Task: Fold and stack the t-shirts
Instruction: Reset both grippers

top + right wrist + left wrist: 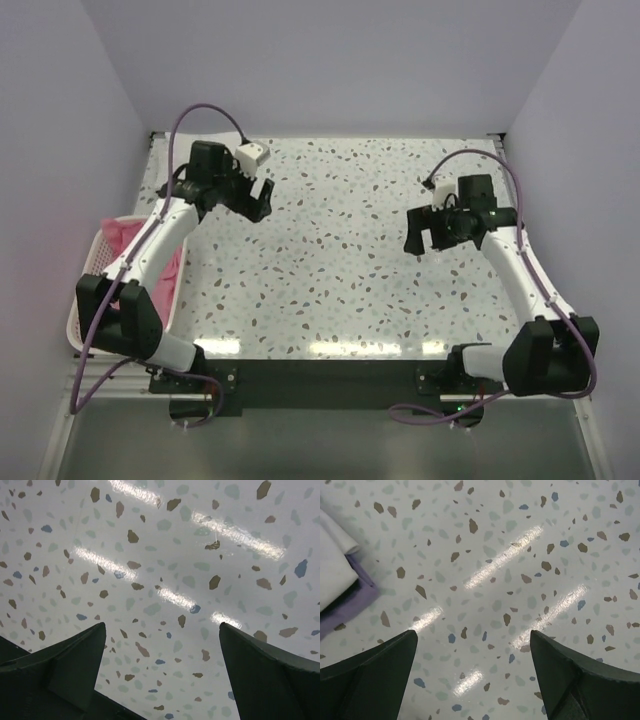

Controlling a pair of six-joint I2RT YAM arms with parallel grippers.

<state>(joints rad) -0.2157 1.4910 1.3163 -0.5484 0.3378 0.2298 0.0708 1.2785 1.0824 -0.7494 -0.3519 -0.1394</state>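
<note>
**Over a speckled tabletop, two empty grippers with fingers spread**

Above the tabletop [340, 270], a white surface flecked with brown, grey and blue chips, both arms reach in from the near edge.

The left gripper [258, 200] hangs toward the far left corner. Its wrist camera shows the two dark fingers spread wide, with only bare tabletop between them.

Up and to the left in that same view lies a folded white shirt [332, 565]. It rests on a folded lavender shirt [357, 600], whose edge sticks out from underneath. Both lie flat on the tabletop, apart from the fingers and touching neither. The white one can be made out in the overhead view.

The right gripper [420, 238] hangs nearer the right edge, about halfway between the near and far edges. Its fingers are also spread wide, with nothing between them but shiny tabletop and streaks of reflected light.

At the left edge sits a pale pink lattice basket [85, 290]. Crumpled pink shirts [125, 240] lie inside it, partly hidden by the left arm, which crosses over the basket. How many are in there cannot be told.

The two grippers are well apart from each other.
</note>
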